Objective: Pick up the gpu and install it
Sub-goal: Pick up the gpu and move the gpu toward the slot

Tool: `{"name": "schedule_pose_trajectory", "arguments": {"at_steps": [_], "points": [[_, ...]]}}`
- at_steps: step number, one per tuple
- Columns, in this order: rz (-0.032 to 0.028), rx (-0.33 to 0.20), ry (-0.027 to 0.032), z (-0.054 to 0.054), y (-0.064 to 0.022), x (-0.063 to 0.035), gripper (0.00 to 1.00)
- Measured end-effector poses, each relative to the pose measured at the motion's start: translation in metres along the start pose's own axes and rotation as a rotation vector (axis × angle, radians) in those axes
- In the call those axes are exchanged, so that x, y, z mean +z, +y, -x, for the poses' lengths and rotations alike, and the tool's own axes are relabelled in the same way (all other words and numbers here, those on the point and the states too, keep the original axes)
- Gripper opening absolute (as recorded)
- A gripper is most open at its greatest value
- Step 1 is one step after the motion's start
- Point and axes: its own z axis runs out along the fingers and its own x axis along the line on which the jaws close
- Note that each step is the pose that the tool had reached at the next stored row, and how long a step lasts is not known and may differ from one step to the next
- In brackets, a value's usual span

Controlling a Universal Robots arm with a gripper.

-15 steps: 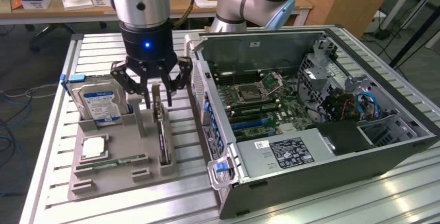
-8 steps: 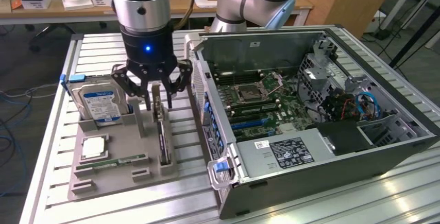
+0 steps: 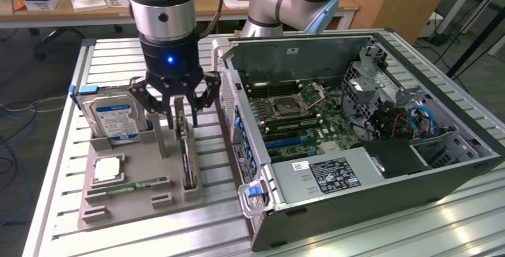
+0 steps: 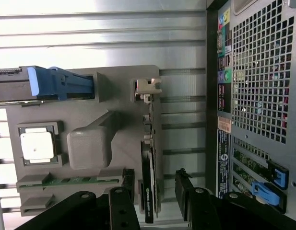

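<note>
You have the open case (image 3: 371, 210) on the exterior view's right, with the grey tray (image 3: 134, 207) beside it. Your gripper (image 3: 179, 110) hangs over the tray, jaws spread wide and holding nothing, 1 finger on each side of the gpu (image 3: 187, 153). The gpu stands on edge in its tray slot, not yet lifted. In the wrist view there are gaps between the card and both fingers (image 4: 191, 203). I judge you are in the pick-up step, at the grasp. That calls for a square, centred squeeze on the thin card and a straight lift out of the slot.
</note>
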Motion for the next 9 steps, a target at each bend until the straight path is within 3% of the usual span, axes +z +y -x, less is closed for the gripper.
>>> {"name": "schedule_pose_trajectory", "arguments": {"at_steps": [9], "points": [[-0.0001,0.000,0.0000,-0.0001,0.0002,0.0023,0.47]]}}
